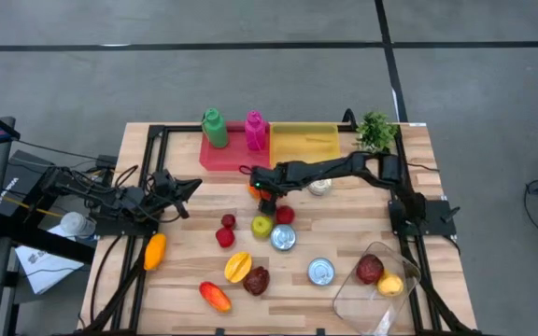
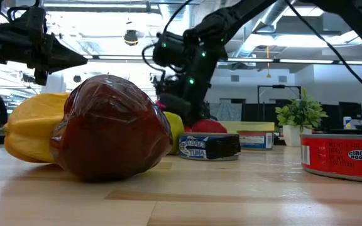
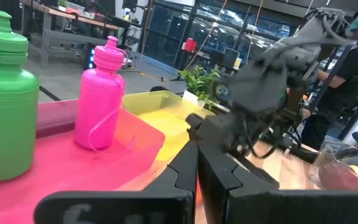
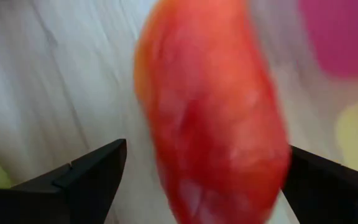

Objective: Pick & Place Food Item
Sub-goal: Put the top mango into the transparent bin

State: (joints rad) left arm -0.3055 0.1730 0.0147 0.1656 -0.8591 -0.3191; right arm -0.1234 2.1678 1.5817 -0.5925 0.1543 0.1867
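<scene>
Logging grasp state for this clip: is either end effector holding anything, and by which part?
Nothing is held. The right end effector stands open around an orange-red fruit, not closed on it; the left end effector is shut and empty.

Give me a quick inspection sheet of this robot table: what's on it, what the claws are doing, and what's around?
Surface: wooden table, dark frame rails along its edges.
Job's things: orange-red fruit between the open fingers of the right gripper; clear container already holding two pieces.
Clutter: loose toy fruit, three tins, green bottle and pink bottle on a pink tray, yellow tray, small plant.
Grippers: right open around the fruit; left gripper shut, waiting at the table's left.
Cables: bundle by the left arm's base.
Surroundings: grey floor; people in the room behind.
</scene>
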